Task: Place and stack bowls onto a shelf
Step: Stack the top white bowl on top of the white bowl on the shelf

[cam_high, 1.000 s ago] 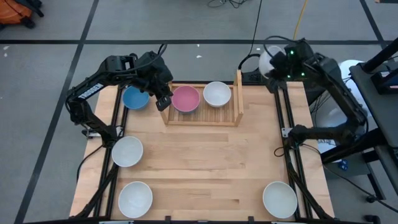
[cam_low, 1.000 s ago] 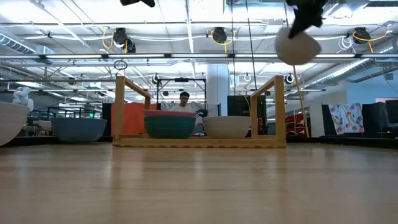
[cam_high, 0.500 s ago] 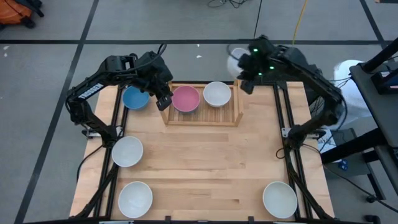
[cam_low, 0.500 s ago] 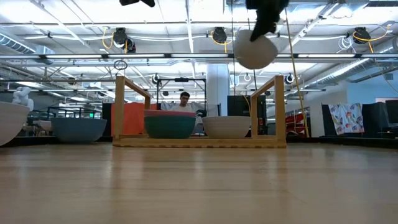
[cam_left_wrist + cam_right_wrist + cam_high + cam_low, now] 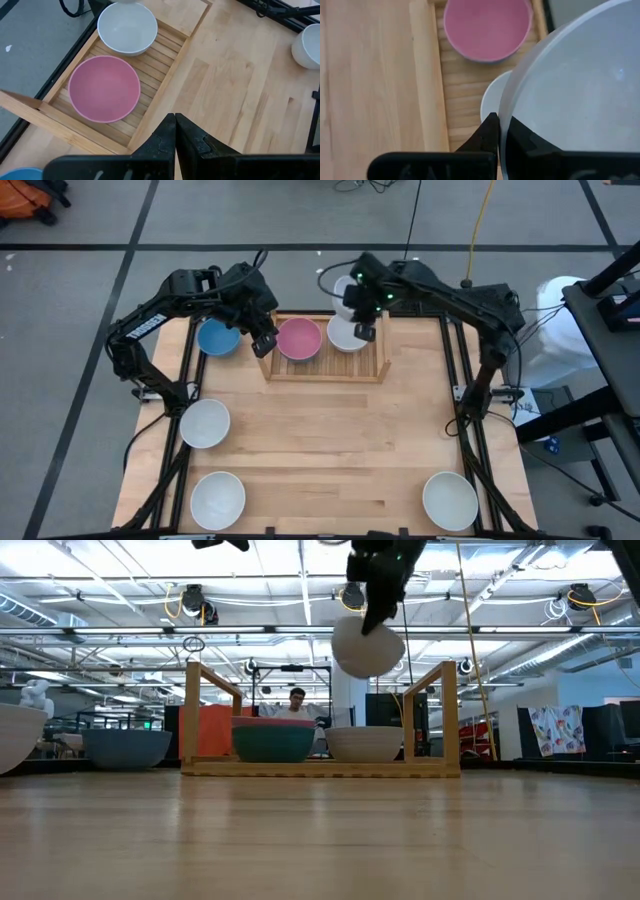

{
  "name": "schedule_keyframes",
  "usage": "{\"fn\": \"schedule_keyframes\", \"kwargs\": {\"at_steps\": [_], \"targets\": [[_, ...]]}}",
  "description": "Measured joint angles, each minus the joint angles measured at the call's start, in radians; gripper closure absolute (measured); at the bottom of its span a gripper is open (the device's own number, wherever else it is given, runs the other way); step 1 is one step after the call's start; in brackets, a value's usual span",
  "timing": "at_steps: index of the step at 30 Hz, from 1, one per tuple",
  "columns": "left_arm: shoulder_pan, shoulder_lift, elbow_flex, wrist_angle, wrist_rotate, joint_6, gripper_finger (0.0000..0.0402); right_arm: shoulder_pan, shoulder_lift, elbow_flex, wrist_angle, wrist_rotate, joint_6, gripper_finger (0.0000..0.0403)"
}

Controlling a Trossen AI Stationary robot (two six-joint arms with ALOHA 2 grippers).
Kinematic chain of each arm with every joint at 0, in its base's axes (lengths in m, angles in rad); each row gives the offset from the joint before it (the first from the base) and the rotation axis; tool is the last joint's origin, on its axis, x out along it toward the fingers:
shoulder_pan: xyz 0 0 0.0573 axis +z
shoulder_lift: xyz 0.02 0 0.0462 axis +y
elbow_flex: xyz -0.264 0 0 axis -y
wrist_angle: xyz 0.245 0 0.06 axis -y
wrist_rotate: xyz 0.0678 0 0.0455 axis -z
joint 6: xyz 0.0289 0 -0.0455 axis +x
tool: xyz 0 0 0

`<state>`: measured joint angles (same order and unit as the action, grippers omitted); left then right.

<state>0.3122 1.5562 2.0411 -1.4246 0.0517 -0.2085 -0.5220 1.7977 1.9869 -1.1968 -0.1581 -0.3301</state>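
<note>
My right gripper [image 5: 362, 320] is shut on a white bowl [image 5: 368, 648] in the air above the shelf [image 5: 325, 372], over the white bowl [image 5: 346, 338] resting on the shelf's slats at its right end. A pink bowl [image 5: 298, 338] sits nested in a teal bowl [image 5: 273, 744] on the slats at the left end. My left gripper [image 5: 175, 119] is shut and hovers high over the shelf's left panel [image 5: 266, 348], touching nothing. A blue bowl [image 5: 217, 337] rests on the table left of the shelf. My right gripper pinches the white bowl by its rim [image 5: 503, 117], one finger [image 5: 489, 132] outside the wall and one inside. The fingers point down from above. The bowl is lifted clear and hangs tilted below them [image 5: 368, 648], above the shelf's white bowl [image 5: 490, 100].
Three more white bowls rest on the table: two near the left edge [image 5: 205, 423] [image 5: 218, 498] and one at the near right corner [image 5: 450, 500]. The shelf's right panel [image 5: 383, 330] stands close beside the held bowl. A person [image 5: 297, 700] shows in the room beyond.
My right gripper has carried the white bowl from beyond the table's far right corner toward the left, over the shelf's right panel, and somewhat down. It now hangs above the shelf's white bowl.
</note>
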Motion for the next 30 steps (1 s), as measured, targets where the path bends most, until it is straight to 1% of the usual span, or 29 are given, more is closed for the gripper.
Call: {"fn": "schedule_keyframes", "kwargs": {"at_steps": [16,26,30], "targets": [[0.0,0.0,0.0,0.0,0.0,-0.01,0.0396,-0.002,0.209,0.0,-0.021,0.0,-0.031,0.0403],[0.0,0.0,0.0,-0.001,0.0,-0.008,0.0396,-0.008,0.266,-0.003,-0.062,0.003,-0.031,0.0403],[0.0,0.0,0.0,-0.002,0.0,-0.008,0.0396,-0.008,0.262,-0.05,-0.05,0.004,-0.074,0.0403]]}}
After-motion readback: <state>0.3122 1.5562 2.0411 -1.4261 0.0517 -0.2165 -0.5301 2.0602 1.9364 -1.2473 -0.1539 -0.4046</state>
